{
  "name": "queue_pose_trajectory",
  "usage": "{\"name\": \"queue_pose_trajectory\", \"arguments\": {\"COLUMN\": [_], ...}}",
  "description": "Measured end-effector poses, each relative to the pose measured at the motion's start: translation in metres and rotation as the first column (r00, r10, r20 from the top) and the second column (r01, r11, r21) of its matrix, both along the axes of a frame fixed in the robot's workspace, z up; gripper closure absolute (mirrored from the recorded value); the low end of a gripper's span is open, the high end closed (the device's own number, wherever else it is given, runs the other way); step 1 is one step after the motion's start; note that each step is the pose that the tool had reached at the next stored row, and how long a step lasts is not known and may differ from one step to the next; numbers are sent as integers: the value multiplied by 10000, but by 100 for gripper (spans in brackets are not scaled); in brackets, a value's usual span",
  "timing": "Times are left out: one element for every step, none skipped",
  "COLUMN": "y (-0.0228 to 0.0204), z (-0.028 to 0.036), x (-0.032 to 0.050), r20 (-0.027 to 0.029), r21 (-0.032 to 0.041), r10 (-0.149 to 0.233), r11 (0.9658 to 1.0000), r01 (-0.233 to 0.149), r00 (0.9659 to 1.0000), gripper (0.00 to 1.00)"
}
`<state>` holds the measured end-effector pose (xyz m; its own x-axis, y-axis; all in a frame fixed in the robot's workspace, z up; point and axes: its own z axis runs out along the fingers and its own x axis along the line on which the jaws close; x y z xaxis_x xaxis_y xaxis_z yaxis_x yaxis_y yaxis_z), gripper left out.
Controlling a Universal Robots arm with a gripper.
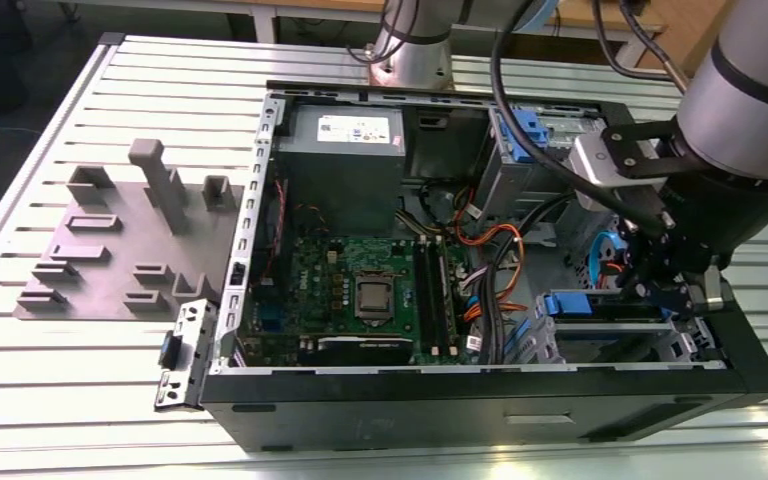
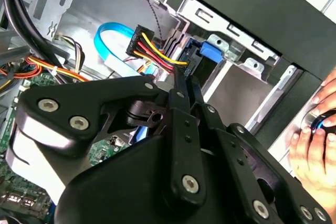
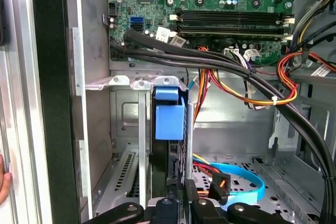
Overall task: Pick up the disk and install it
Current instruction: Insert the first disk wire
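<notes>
The disk [image 3: 169,115] stands edge-on in the drive bay at the case's front corner, its blue carrier frame facing the motherboard. In the exterior view the disk [image 1: 582,304] sits low in the bay at the case's right end, under the arm. My gripper [image 3: 178,205] is shut on the disk's near edge, one black finger on each side. In the second wrist view the fingers [image 2: 185,95] reach toward the blue frame [image 2: 209,51] in the bay. Most of the drive's face is hidden.
The open computer case [image 1: 277,200] lies on a slatted table. Orange, yellow and black cables [image 3: 236,85] and a blue flat cable [image 3: 239,179] run beside the bay. A grey fixture [image 1: 117,250] stands at the exterior view's left. A person's hand [image 2: 315,129] rests outside the case.
</notes>
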<state>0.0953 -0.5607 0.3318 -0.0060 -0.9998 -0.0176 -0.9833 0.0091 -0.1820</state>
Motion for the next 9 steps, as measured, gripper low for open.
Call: {"name": "queue_pose_trajectory", "arguments": {"y": [0, 0, 1, 1, 1, 0, 0, 0, 0], "z": [-1, -2, -4, -7, -8, -10, -13, -15, -16], "x": [-6, -7, -6, -7, -7, -7, -7, -7, -7], "r20": [2, 3, 3, 3, 3, 3, 3, 3, 3], "r21": [0, 1, 0, -1, -3, -3, -2, -1, -1], "r10": [0, 0, 1, 0, 1, 0, 0, 0, -1], "r11": [10000, 10000, 10000, 10000, 10000, 10000, 10000, 10000, 10000], "r01": [0, 0, -1, 0, -1, 0, 0, 0, 1], "r00": [10000, 10000, 10000, 10000, 10000, 10000, 10000, 10000, 10000], "gripper": [84, 84, 84, 84, 84, 84, 84, 84, 84]}}
